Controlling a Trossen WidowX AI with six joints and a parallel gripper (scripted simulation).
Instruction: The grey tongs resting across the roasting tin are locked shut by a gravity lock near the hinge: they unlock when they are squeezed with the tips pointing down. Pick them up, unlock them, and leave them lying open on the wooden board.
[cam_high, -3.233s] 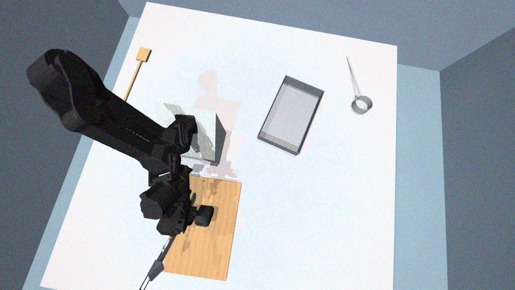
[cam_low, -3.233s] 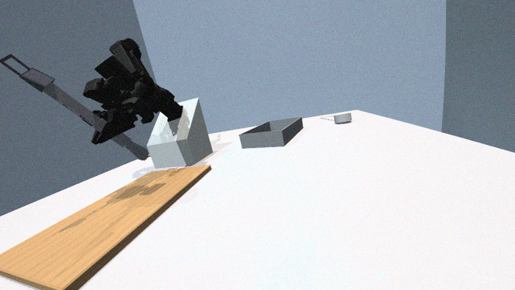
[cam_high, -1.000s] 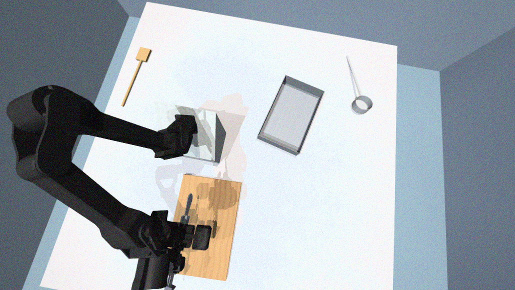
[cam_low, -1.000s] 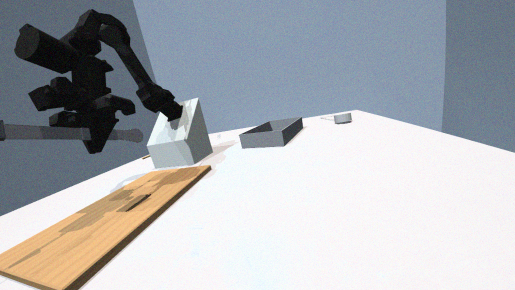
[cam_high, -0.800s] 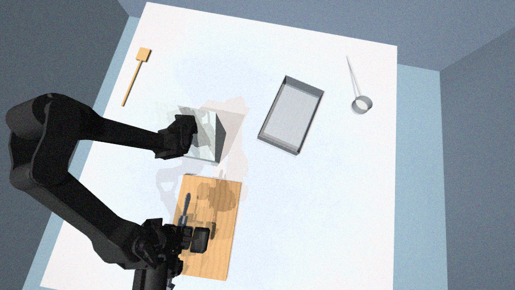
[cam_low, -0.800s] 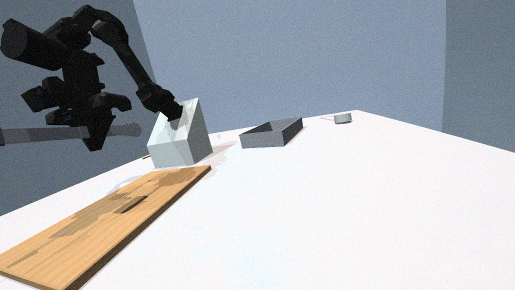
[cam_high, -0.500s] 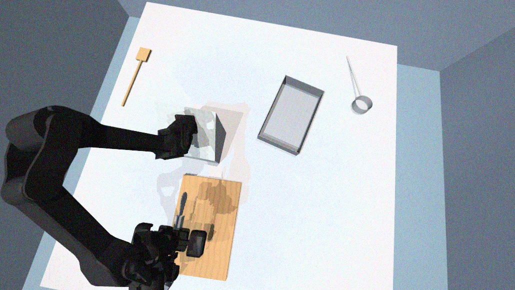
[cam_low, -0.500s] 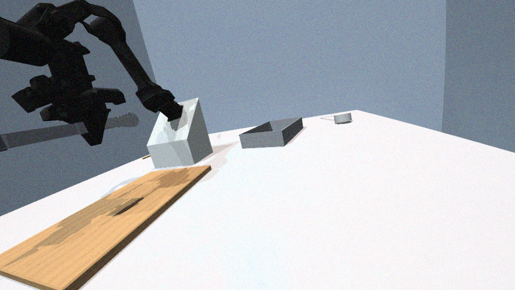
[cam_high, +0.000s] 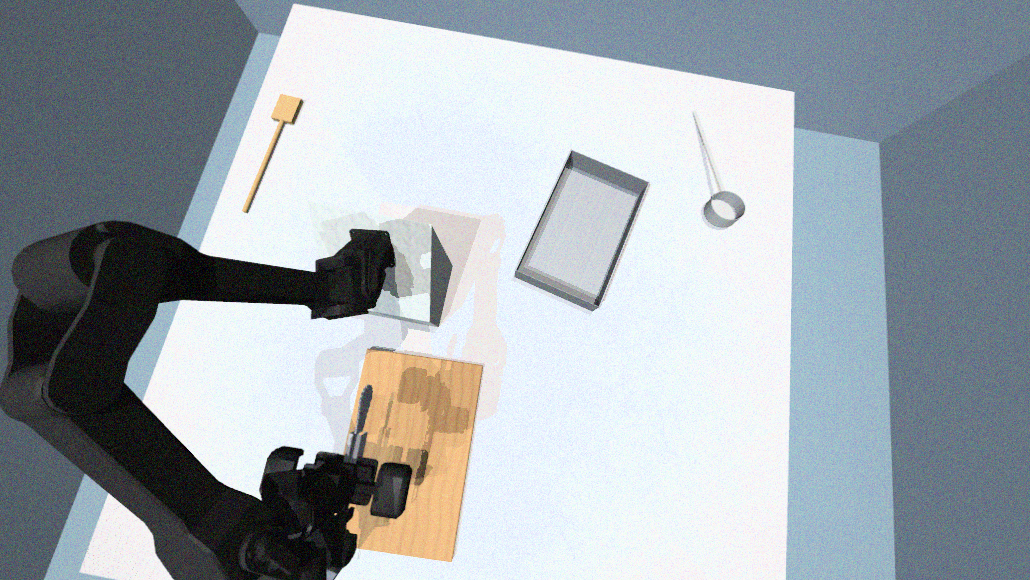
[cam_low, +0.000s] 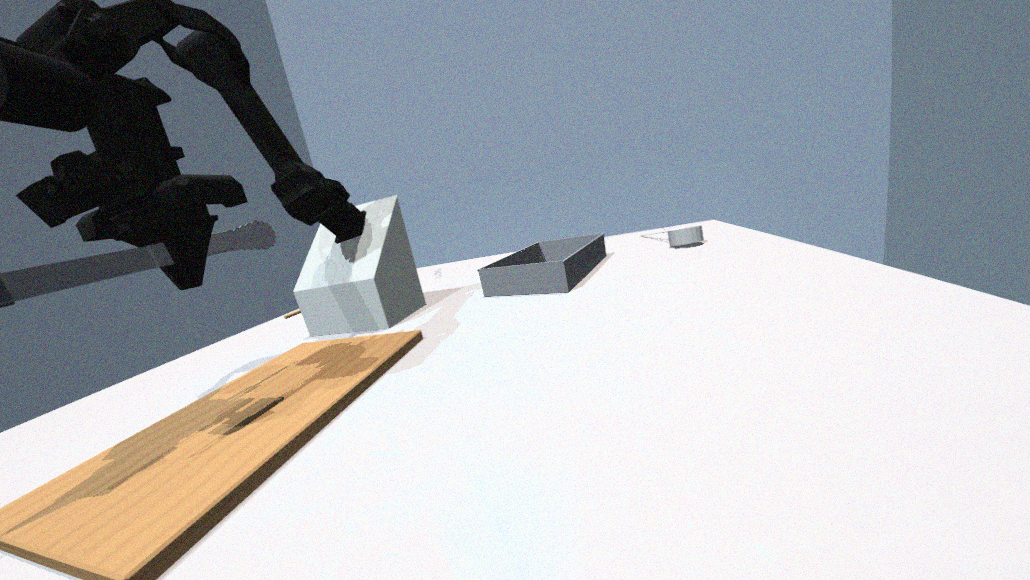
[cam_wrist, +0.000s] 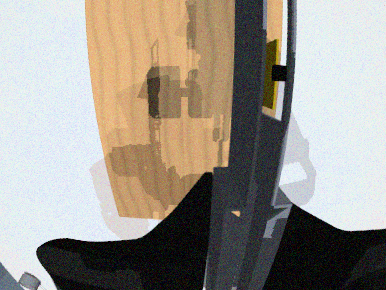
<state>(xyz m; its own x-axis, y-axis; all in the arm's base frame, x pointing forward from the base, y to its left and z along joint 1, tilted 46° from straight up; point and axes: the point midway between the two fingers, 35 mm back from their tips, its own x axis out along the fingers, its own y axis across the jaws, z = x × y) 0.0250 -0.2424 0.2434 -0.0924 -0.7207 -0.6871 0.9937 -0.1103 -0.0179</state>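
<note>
My gripper (cam_high: 356, 464) (cam_low: 183, 255) is shut on the grey tongs (cam_high: 363, 407) (cam_low: 237, 237) (cam_wrist: 247, 100) and holds them in the air above the wooden board (cam_high: 432, 504) (cam_low: 144, 489) (cam_wrist: 125, 75). In the exterior view the tongs lie about level, with the toothed tips toward the grey block and the handle end running off the left edge. In the wrist view their two arms run close together with a narrow gap, and a yellow lock piece (cam_wrist: 270, 75) sits between them. The roasting tin (cam_high: 609, 172) (cam_low: 526, 277) stands empty farther back on the table.
A pale grey block (cam_high: 410, 259) (cam_low: 360, 288) bearing the arm's base stands just behind the board. A wooden spatula (cam_high: 270, 154) lies at the far left. A small metal ladle (cam_high: 722, 208) (cam_low: 684, 235) lies at the far right.
</note>
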